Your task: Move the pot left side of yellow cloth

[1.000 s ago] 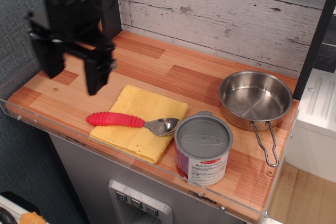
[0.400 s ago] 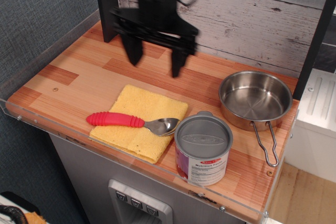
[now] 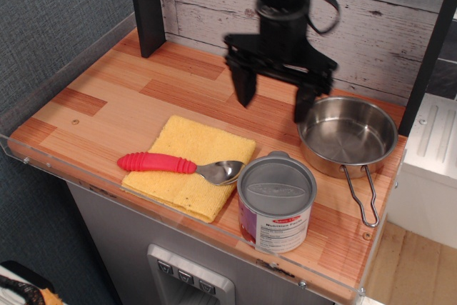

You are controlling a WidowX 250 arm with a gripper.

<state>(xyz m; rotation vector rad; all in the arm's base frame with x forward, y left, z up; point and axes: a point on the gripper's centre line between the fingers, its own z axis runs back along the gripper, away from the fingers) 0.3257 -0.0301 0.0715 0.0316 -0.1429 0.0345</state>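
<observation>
The pot (image 3: 348,136), a shallow shiny steel pan with a thin wire handle (image 3: 360,194) pointing to the front, sits at the right end of the wooden counter. The yellow cloth (image 3: 191,165) lies flat at the front middle. My black gripper (image 3: 275,103) hangs open and empty above the counter, just left of the pot, its right finger near the pot's left rim. It is behind and to the right of the cloth.
A red-handled spoon (image 3: 175,165) lies across the cloth. A grey-lidded labelled tin can (image 3: 275,202) stands in front of the pot, right of the cloth. A clear plastic rim (image 3: 86,176) edges the counter. A black post (image 3: 146,8) stands at the back left.
My gripper has swept from the far left of the counter to the right, along the back, and now hangs just left of the pot. Nothing else has moved.
</observation>
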